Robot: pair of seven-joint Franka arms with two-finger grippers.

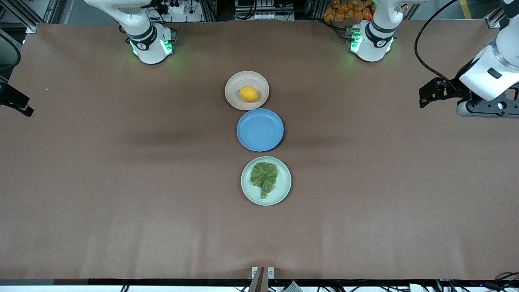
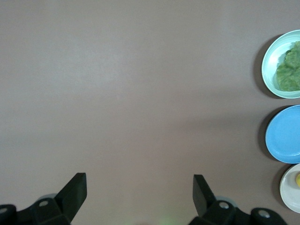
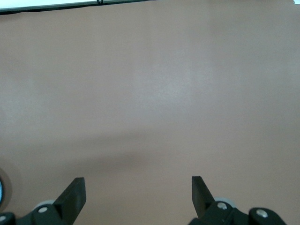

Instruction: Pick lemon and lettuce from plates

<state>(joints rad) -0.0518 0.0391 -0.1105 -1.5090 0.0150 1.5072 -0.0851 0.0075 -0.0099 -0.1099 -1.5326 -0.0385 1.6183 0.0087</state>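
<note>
Nearest the table's front edge the lettuce (image 1: pixel 264 177) lies flat on my mint plate (image 1: pixel 284 194), then the blue plate (image 1: pixel 260 129), then the lemon (image 1: pixel 248 93) on the beige plate (image 1: pixel 233 83), midline for either arm, while my left gripper (image 2: pixel 139 187) and right gripper (image 3: pixel 138 190) wait, fingers spread and empty, over bare table at its ends.

- A wide flat table (image 1: pixel 121 182) under a plain brown matte covering carries three round shallow plates in a row along its middle
- The beige-pink plate (image 1: pixel 234 84) lies farthest from the front camera; its rim touches the next plate's
- The blue plate (image 1: pixel 260 129) lies in the middle
- The pale mint green plate (image 1: pixel 284 190) lies nearest the front camera, just apart from the blue one
</note>
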